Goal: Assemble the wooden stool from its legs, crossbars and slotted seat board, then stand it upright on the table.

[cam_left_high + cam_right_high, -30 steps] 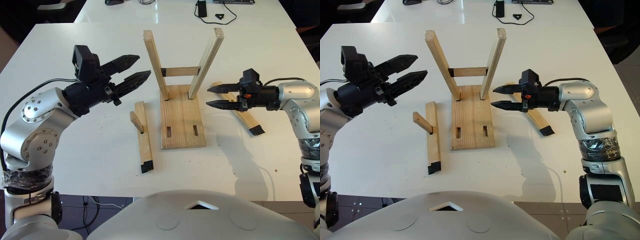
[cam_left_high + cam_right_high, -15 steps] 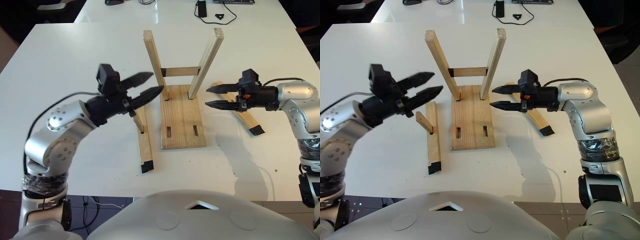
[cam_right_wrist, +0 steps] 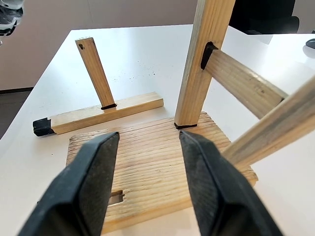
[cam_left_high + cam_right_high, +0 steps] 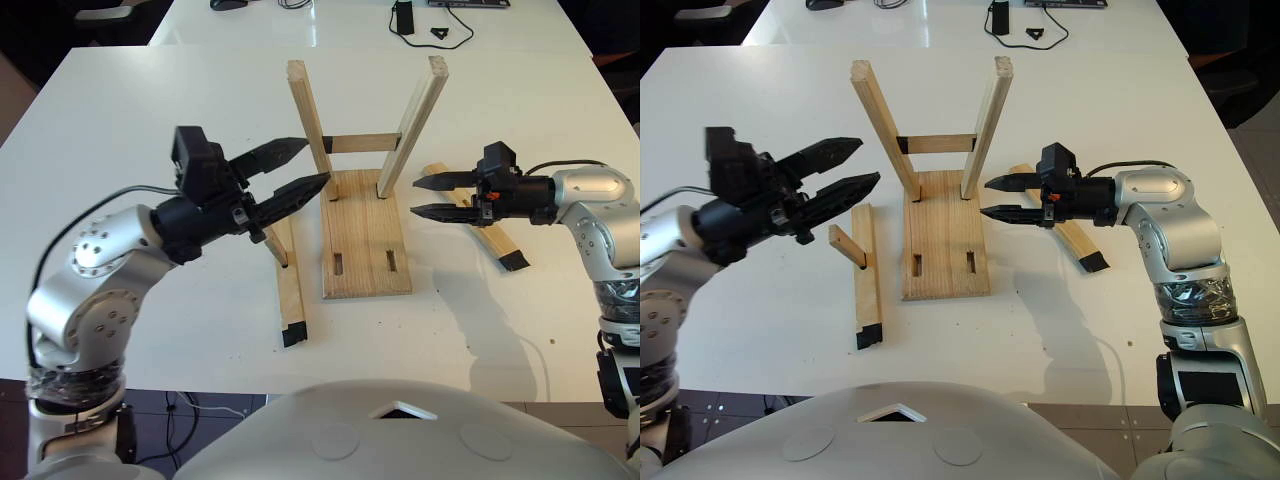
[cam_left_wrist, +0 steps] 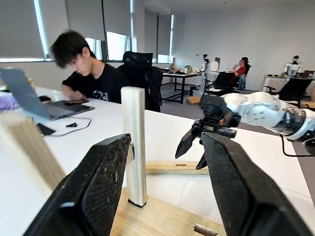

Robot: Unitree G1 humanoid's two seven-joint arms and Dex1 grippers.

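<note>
With fingers apart on my left gripper and right gripper, both flanking the seat board mid-desk (two legs and a crossbar stand in it), I worry a sideways bump could tip that frame out.

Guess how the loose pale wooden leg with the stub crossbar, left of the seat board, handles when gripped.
Probably stiff: the pale wooden leg looks like a solid square bar. Unlikely to roll, given flat sides and the stub crossbar sticking up. May twist in a grip, since the stub's weight sits off-axis.
</note>
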